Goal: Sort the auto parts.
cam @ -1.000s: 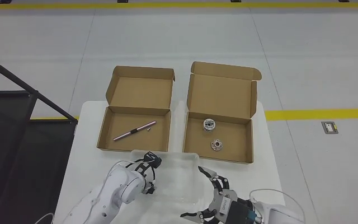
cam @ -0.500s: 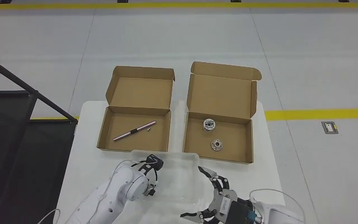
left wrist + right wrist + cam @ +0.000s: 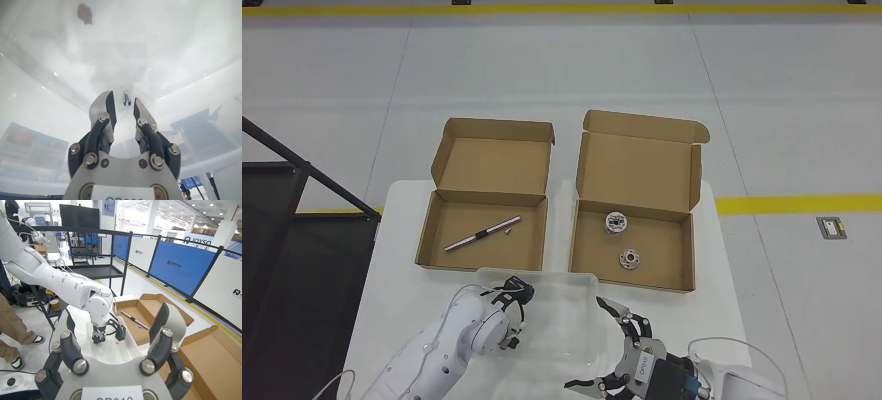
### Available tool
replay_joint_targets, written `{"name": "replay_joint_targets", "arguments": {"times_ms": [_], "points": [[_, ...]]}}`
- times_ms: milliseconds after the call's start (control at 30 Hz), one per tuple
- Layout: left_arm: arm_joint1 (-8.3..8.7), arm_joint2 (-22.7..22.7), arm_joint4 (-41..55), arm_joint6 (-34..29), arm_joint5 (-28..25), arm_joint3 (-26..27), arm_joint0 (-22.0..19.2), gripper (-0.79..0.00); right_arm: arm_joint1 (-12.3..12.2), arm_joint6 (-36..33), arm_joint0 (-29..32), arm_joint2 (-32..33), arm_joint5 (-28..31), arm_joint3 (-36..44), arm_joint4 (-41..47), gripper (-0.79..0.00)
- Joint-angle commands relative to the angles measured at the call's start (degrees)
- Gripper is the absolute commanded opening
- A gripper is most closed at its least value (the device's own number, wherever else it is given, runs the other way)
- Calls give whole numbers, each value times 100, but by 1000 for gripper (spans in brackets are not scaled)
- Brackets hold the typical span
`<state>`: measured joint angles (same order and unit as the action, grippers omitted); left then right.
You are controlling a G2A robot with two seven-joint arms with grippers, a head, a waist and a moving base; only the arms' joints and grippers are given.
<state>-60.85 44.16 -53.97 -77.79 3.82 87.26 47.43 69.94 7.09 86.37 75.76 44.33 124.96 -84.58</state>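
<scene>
Left gripper (image 3: 122,96) was seen lowered inside the clear plastic bin (image 3: 562,276), pointing down at its floor. Its fingers were parted, with a small silver bolt (image 3: 126,98) lying on the bin floor between the tips; neither pad was seen touching it. Right gripper (image 3: 117,309) was held at the near edge of the table, just beside the bin, fingers spread wide and nothing between them.

Two open cardboard boxes were noted behind the bin. In the left box (image 3: 454,228) a slim metal rod (image 3: 482,233) was laid at a slant, with a second small bolt (image 3: 511,229) just beside its end. In the right box (image 3: 667,268) two round metal parts (image 3: 615,220) (image 3: 629,260) were lying apart from each other.
</scene>
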Motion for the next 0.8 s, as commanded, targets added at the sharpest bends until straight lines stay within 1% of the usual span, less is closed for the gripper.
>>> {"name": "replay_joint_targets", "arguments": {"times_ms": [0, 33, 167, 233, 300, 333, 367, 467, 500, 567, 600, 633, 767], "points": [[-10, 7, -12, -8, -1, -10, 1, -573, 0, 0, 0, 0, 0, 0, 0, 0], [-15, 14, -17, -7, 10, -12, 3, -606, 0, 0, 0, 0, 0, 0, 0, 0], [-33, 36, -51, -27, 11, -16, 13, -628, 0, 0, 0, 0, 0, 0, 0, 0], [-42, 48, -67, -48, 15, -22, 15, -659, 0, 0, 0, 0, 0, 0, 0, 0], [-51, 60, -81, -62, 10, -36, 11, -720, 0, 0, 0, 0, 0, 0, 0, 0], [-57, 62, -83, -74, 1, -48, 10, -736, 0, 0, 0, 0, 0, 0, 0, 0], [-62, 66, -95, -82, -5, -63, 5, -733, 0, 0, 0, 0, 0, 0, 0, 0], [-81, 73, -109, -92, -12, -104, -5, -659, 0, 0, 0, 0, 0, 0, 0, 0], [-87, 72, -125, -99, -14, -118, -9, -616, 0, 0, 0, 0, 0, 0, 0, 0], [-99, 72, -136, -107, -24, -136, -13, -625, 0, 0, 0, 0, 0, 0, 0, 0], [-106, 76, -134, -110, -28, -149, -16, -643, 0, 0, 0, 0, 0, 0, 0, 0], [-112, 77, -146, -114, -27, -163, -19, -680, 0, 0, 0, 0, 0, 0, 0, 0], [-133, 92, -164, -109, -49, -203, -23, -720, 0, 0, 0, 0, 0, 0, 0, 0]]}}
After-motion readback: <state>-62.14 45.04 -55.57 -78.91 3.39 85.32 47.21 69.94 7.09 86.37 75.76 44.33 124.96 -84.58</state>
